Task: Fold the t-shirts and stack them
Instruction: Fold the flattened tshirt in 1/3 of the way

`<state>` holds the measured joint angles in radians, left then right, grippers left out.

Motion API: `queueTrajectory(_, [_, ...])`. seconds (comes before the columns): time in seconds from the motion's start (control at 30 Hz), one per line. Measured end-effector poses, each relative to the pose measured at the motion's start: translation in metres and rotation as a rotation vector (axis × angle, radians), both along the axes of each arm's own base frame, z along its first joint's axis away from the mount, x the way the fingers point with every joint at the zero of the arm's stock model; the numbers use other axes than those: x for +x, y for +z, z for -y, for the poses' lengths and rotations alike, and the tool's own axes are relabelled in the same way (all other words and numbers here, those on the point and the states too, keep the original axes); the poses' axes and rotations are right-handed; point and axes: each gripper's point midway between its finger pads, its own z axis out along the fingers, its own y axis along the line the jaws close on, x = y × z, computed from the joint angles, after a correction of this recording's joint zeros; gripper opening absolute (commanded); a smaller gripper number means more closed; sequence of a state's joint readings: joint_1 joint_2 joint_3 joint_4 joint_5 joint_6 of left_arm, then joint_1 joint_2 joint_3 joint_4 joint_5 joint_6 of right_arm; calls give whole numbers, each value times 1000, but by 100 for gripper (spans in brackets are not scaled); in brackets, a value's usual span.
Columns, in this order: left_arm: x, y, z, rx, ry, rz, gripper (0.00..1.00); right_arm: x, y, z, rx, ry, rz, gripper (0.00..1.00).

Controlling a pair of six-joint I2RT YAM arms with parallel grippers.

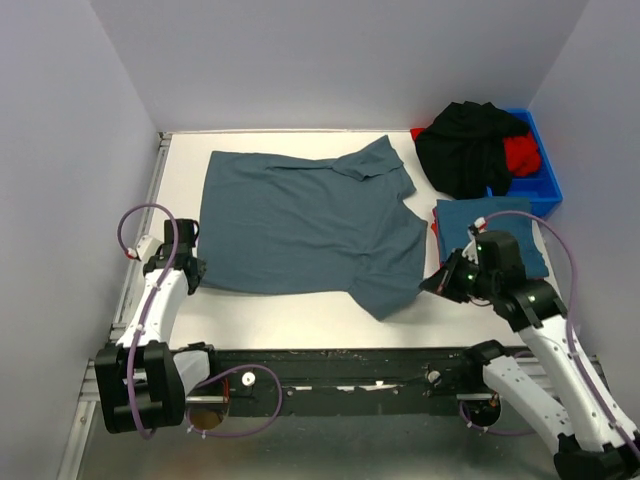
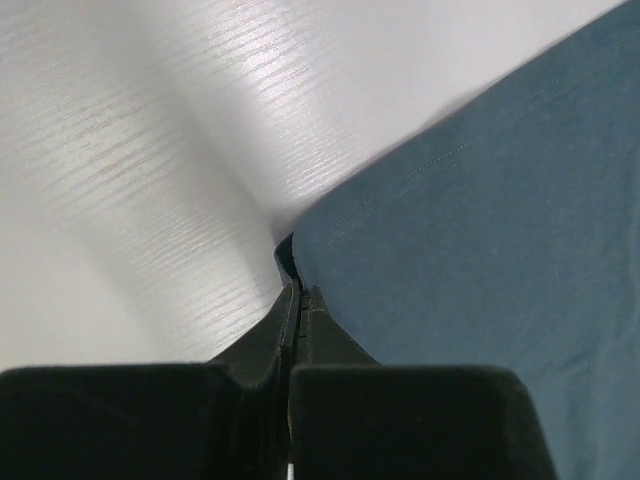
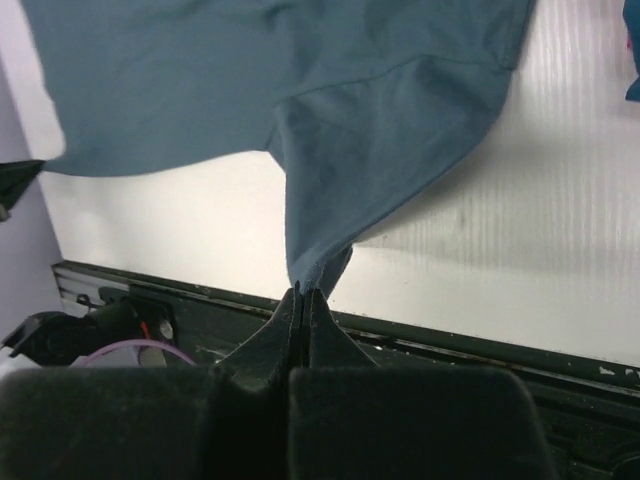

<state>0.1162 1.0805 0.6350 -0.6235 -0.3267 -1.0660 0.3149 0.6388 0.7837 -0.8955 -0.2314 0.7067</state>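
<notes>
step: first fold of the slate teal t-shirt (image 1: 300, 220). we judge the grasp made and the fold itself not yet begun, since the cloth lies open in a single layer.
shirt position: spread flat across the middle of the white table (image 1: 280, 325), hem toward the left side, neck and sleeves toward the right, its near edge close to the arm bases.
left claw: the left gripper (image 1: 192, 268) sits at the near hem corner. the wrist view shows its jaws pressed together with the corner of the cloth (image 2: 480, 250) running in between the tips (image 2: 290, 262), low against the table.
right claw: the right gripper (image 1: 432, 283) is pinching the tip of the near sleeve (image 1: 390, 290). from its wrist the sleeve (image 3: 340, 170) rises in a tented peak to the closed tips (image 3: 302, 292), so that end is lifted off the table.
stack: a folded blue t-shirt (image 1: 460, 215) lies just right of the teal one, partly under the right arm, with a thin red edge showing beneath it.
bin: the blue bin (image 1: 548, 180) in the far right corner holds a black t-shirt (image 1: 465, 145) and a red t-shirt (image 1: 520, 155), both crumpled and waiting.
next move: we think both arms will soon open their claws and let go of the cloth.
risk: the right claw has only the sleeve tip, so we expect the body near the shoulder may sag or crease; the left pinch is shallow and could slip.
</notes>
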Motion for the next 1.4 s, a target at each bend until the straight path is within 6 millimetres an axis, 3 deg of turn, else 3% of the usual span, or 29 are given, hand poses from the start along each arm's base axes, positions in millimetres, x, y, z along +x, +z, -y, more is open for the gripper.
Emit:
queueTrajectory(0.13, [6,0,-1,2,-5,-10,0,10,-32,-5,-36,9,-123,1])
queueTrajectory(0.27, [14,1,-1,-1,-6,-8,0,28,-41,-7,-73,8,-157,1])
queueTrajectory(0.37, [22,2,-1,-7,-4,-11,0,50,-28,-8,-102,-6,-135,1])
queueTrajectory(0.4, [26,4,-2,-9,-1,-10,0,62,-13,-8,-108,-17,-93,1])
queueTrajectory(0.6, [52,16,-1,-38,18,24,0,122,30,-15,-136,-49,13,1])
queueTrajectory(0.7, [67,18,1,-63,27,32,0,150,42,-20,-150,-54,34,1])
queueTrajectory(0.87, [102,25,0,-80,35,38,0,194,40,-25,-185,-60,17,1])
queueTrajectory(1.1, [151,30,-4,-92,31,43,0,256,36,-15,-207,-100,-2,1])
queueTrajectory(1.4, [164,18,-12,-120,57,24,0,321,34,-24,-223,-95,1,1])
